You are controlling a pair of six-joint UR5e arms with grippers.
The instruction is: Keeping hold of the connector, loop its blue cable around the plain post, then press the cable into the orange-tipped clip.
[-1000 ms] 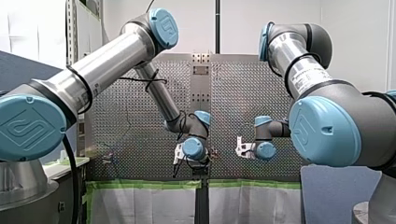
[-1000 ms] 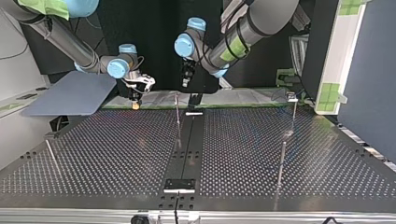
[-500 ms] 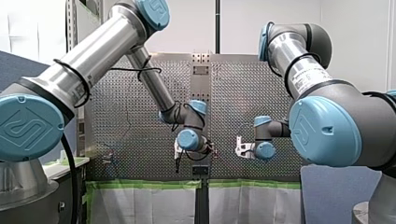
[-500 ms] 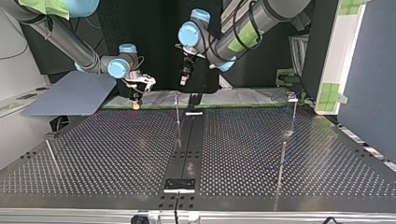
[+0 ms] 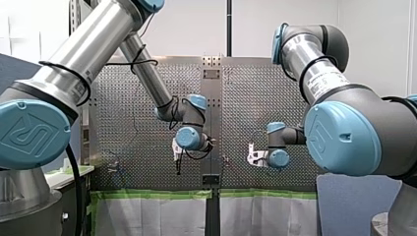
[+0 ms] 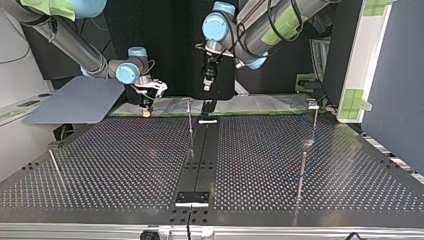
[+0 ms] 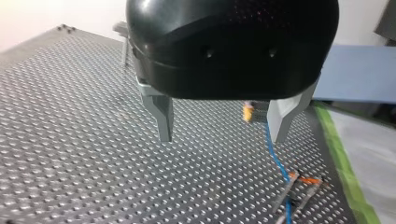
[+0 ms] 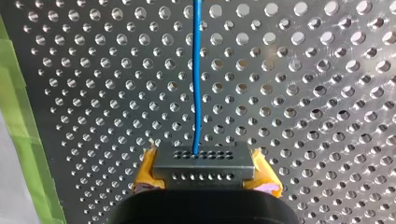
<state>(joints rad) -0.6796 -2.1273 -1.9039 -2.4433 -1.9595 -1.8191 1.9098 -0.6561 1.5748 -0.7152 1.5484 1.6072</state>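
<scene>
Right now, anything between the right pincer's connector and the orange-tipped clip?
Nothing visible. From the connector in my right pincer the blue cable runs over the perforated table. The left wrist view shows it reaching the orange-tipped clip, my open left pincer above.

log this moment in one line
right pincer: shut on connector | blue cable: straight ahead from connector | left pincer: open, empty, above table

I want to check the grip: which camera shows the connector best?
The right wrist view: the connector sits clamped between my right gripper's yellow pads, with the cable leaving it. The top view shows it too small to make out, the front view hides it, and the left wrist view shows mainly the cable.
</scene>
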